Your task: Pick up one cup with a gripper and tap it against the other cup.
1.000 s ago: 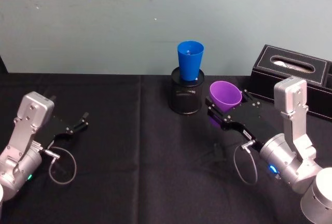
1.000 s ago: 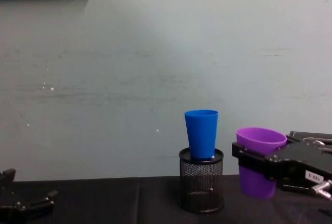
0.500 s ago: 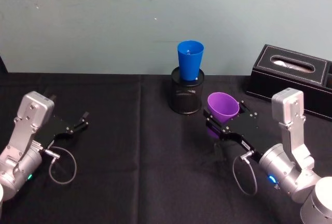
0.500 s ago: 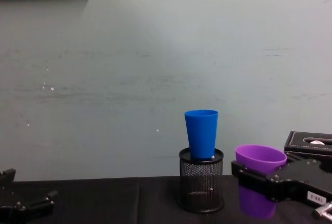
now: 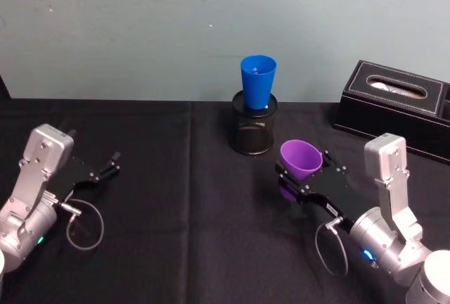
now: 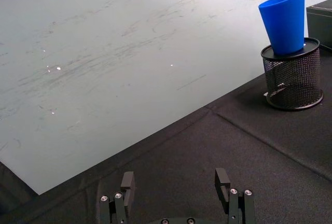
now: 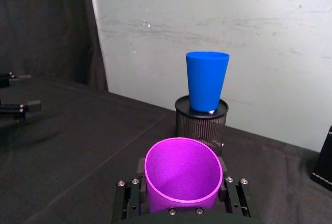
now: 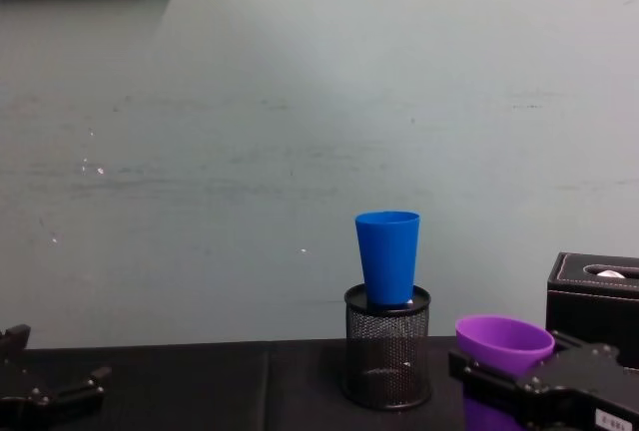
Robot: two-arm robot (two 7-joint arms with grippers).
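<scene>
On the robot's right, nearest it, the black flat-fingered right gripper (image 5: 302, 170) on its silver wrist has its jaws closed around the short, wide purple plastic cup (image 7: 182, 175), gripping it on both sides just under the rim, mouth up. On the left, the left gripper (image 6: 175, 182) rests low over the black-clothed table (image 5: 176, 212), jaws spread apart and holding nothing. Farther back, clear of the purple cup, the tall bright-blue plastic tumbler (image 5: 257, 82) stands upright on an upturned black mesh pen holder (image 5: 252, 131). A black tissue box (image 5: 394, 103) sits at the far right.
</scene>
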